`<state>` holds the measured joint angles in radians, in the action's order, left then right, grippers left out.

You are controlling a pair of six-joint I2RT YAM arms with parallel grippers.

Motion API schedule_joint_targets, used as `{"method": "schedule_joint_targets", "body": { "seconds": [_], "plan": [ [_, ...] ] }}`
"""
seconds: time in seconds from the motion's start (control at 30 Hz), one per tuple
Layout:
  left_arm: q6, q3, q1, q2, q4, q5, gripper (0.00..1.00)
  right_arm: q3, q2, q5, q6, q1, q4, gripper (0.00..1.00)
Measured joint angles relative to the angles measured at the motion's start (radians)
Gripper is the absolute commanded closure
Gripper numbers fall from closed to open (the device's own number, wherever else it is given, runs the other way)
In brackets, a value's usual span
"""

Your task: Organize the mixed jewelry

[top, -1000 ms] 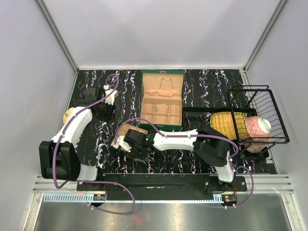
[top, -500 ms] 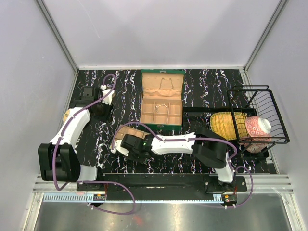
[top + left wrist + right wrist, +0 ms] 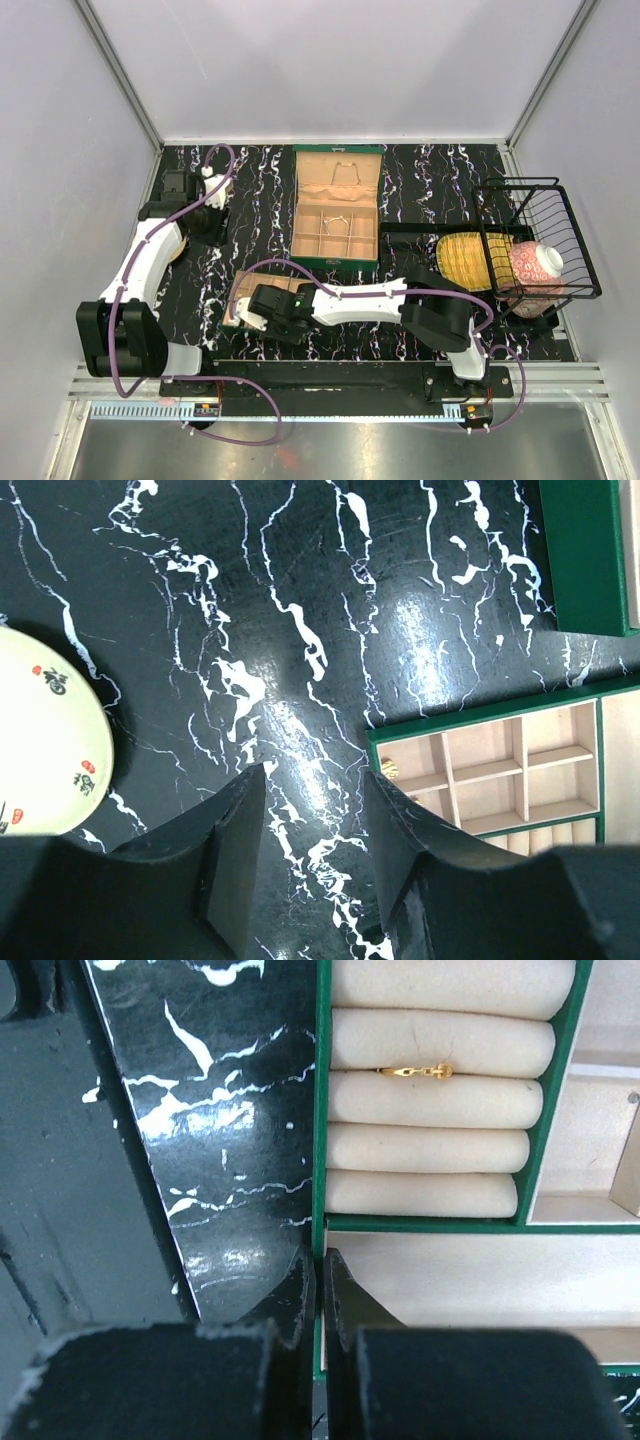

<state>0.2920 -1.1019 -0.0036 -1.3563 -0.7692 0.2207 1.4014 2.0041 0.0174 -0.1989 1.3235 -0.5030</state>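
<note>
An open green jewelry box [image 3: 336,205] stands mid-table with a thin chain [image 3: 345,170] in its lid and small pieces [image 3: 336,220] in its compartments. A smaller green-walled tan tray [image 3: 262,290] lies in front of it. My right gripper [image 3: 250,312] [image 3: 320,1260] is shut on this tray's green wall [image 3: 321,1160]. A gold ring [image 3: 415,1071] sits between the tray's cream rolls. My left gripper [image 3: 207,190] [image 3: 315,780] hangs open over bare marble, holding nothing. A gold piece [image 3: 388,770] lies in a corner compartment [image 3: 500,770] beside it.
A cream plate [image 3: 40,740] with small red marks lies on the left, partly under the left arm. At the right, a black wire basket [image 3: 560,205] holds a patterned cup [image 3: 535,265], with a yellow woven mat [image 3: 465,255] beside it.
My right gripper has closed onto the small tray's wall and shifted a little left and nearer. The left arm has swung toward the back left corner, jaws unchanged.
</note>
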Motion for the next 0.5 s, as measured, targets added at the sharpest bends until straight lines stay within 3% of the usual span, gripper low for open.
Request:
{"method": "schedule_joint_targets", "body": {
  "seconds": [0.5],
  "plan": [
    [0.010,-0.071,0.039,-0.048,-0.013,0.000,0.53,0.020,-0.119,0.000,-0.014,0.009,-0.149,1.00]
  ]
}}
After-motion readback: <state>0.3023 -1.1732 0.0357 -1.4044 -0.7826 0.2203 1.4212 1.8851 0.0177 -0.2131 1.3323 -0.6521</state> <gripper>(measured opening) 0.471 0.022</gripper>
